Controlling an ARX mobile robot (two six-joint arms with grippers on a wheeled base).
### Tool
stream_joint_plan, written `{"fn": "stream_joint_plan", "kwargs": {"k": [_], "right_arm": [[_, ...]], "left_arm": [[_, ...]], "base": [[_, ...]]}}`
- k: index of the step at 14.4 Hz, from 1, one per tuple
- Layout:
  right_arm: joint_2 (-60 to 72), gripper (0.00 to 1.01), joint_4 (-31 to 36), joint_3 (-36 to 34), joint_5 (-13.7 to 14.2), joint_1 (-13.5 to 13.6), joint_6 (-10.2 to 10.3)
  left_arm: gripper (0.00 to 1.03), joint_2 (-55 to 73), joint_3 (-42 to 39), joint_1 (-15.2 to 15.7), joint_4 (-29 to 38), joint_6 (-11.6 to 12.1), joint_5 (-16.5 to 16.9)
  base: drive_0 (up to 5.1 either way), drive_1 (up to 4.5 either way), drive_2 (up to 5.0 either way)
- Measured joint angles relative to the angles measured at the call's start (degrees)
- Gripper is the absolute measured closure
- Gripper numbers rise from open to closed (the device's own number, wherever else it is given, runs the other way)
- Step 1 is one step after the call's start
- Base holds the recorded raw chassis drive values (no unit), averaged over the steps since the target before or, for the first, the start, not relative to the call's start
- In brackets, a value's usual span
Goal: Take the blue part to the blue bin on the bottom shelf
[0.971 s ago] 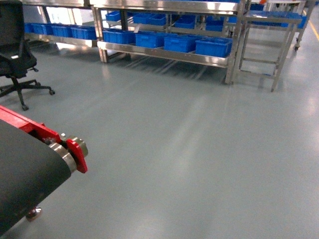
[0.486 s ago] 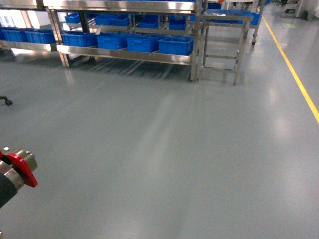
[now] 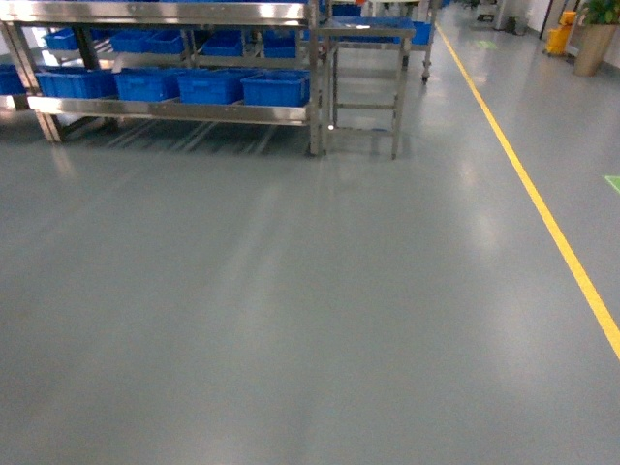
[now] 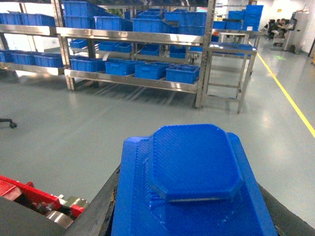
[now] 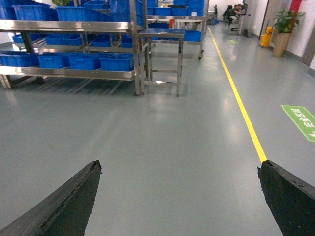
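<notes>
Only left-wrist view: blue part [image 4: 194,182] gripped.

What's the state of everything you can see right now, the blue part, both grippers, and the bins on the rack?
blue part: held in the left gripper, off the shelf, not yet binned.
left gripper: shut on the blue part, dark fingers at both sides.
right gripper: open, nothing between its fingers.
blue bins: sitting in a row on the bottom shelf, contents not visible from here.
</notes>
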Motion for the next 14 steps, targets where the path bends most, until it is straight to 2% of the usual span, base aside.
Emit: {"fn": "stream_joint_plan", "kwargs": {"k": [11,14], "right_arm": [[0.0,0.03,0.0,0.0,0.1,0.0,0.0],[0.0,0.03,0.0,0.0,0.0,0.0,0.0]], "left_arm": [[0.59,0.1,0.0,-0.1,0.0,0.0,0.1],[0.6,0.0,0.0,-0.2,0.0,0.0,0.2]], "base": [[-1.4,-1.43,-1.4],[-0.1,3.8,-4.0]]}}
